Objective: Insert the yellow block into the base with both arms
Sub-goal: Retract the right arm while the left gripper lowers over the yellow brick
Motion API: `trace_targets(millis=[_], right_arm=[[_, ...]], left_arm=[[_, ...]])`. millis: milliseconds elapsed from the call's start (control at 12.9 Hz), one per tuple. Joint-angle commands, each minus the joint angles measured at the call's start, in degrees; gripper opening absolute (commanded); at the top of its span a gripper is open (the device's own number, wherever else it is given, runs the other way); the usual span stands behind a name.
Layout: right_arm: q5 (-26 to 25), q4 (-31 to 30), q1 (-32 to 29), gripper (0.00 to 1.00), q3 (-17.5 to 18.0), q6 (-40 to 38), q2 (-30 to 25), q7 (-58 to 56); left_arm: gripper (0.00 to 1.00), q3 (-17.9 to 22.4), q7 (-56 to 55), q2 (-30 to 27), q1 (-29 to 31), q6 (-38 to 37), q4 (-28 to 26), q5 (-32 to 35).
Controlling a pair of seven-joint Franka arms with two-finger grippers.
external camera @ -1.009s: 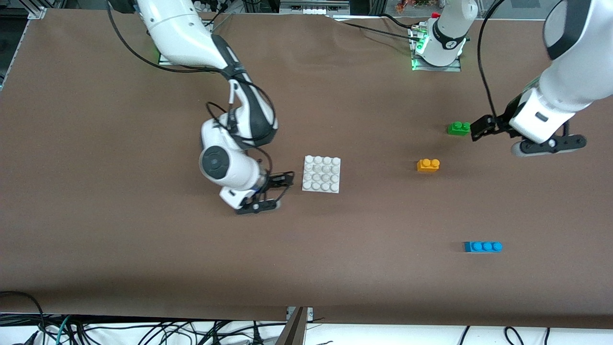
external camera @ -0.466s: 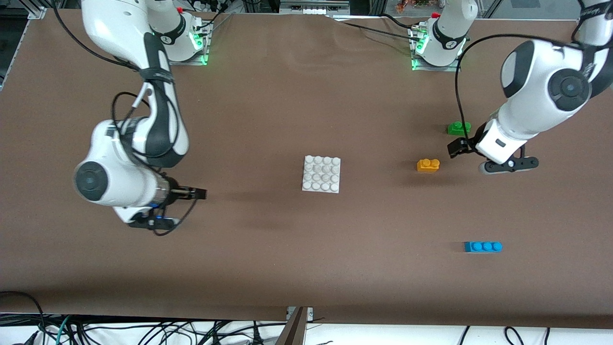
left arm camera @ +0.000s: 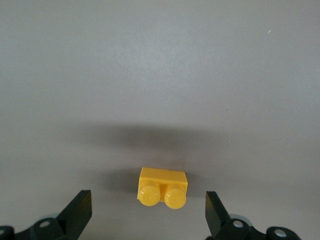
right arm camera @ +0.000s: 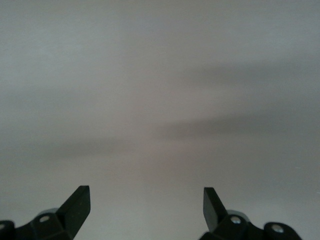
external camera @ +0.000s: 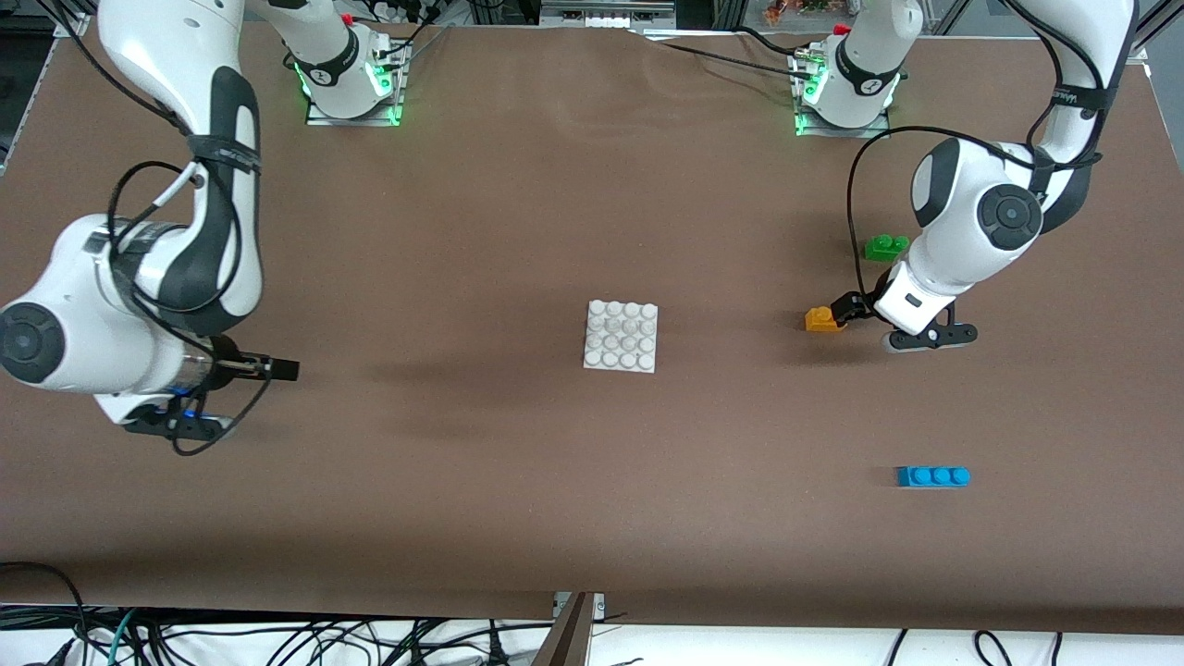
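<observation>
A: Blue plastic sits nearest the front camera: the three-stud blue brick (external camera: 933, 476), toward the left arm's end of the brown surface (external camera: 518, 481). Leave it alone.

B: Agreed. Next out is the base (external camera: 621, 337), a flat white square plate with a four-by-four grid of round studs, mid-surface and bare.

A: About level with it, toward the left arm's end, lies the yellow block (external camera: 821, 320): small, glossy orange-yellow, two round studs up, well apart from the base.

B: The left gripper (external camera: 847, 310) is right over its edge. In the left wrist view its fingers (left arm camera: 77, 212) are spread wide with the yellow block (left arm camera: 162, 186) between them, untouched.

A: Then the step in hand looks like the grasp. I'd centre the block between the fingers, come down straight, and pinch the flat sides below the studs so it stays level for pressing in.

B: The right gripper (external camera: 242, 384) waits over bare surface toward the right arm's end, fingers (right arm camera: 75, 207) equally spread, nothing between them. It could steady the base later.

A: Farthest out is the green brick (external camera: 885, 246), two studs, close by the left arm. Mind the elbow.
</observation>
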Motion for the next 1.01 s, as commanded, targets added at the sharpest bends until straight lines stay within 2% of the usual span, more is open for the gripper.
trace_targets(millis=[0, 155, 233, 310, 466, 621, 776, 931], right_arm=[[-12.91, -4.48, -9.63, 1.0, 13.79, -0.07, -12.39, 2.49], [-23.14, -7.2, -21.06, 1.0, 29.87, -0.34, -20.05, 10.14], [-25.7, -7.65, -25.55, 1.0, 35.7, -0.94, -22.35, 10.51], [-25.82, -8.7, -28.73, 1.0, 38.54, -2.6, -25.77, 10.95], [-25.99, -11.69, -33.66, 1.0, 42.41, -3.4, -33.41, 12.88], [-26.08, -12.4, -34.74, 1.0, 42.78, -6.21, -37.82, 15.96], [-26.08, -13.8, -34.56, 1.0, 43.48, -6.31, -38.37, 16.4], [-26.08, -15.83, -34.3, 1.0, 43.49, -2.55, -38.28, 16.32]], left_arm=[[1.0, -0.26, 1.01, -0.24, -0.21, 1.09, -1.36, -0.96], [1.0, -0.26, 0.92, -0.85, -0.22, 0.92, -1.45, -0.97], [1.0, -0.26, 0.92, -1.03, -0.22, 0.74, -1.36, -1.05], [1.0, -0.26, 0.92, -1.03, -0.13, 0.74, -1.45, -1.05], [1.0, -0.26, 0.92, -1.03, -0.13, 0.74, -1.45, -1.05], [1.0, -0.26, 0.92, -1.03, -0.13, 0.74, -1.45, -1.05], [1.0, -0.26, 0.74, -1.03, -0.13, 0.74, -1.53, -1.05], [1.0, -0.26, 0.83, 0.02, -0.13, 1.35, -1.62, -1.05]])
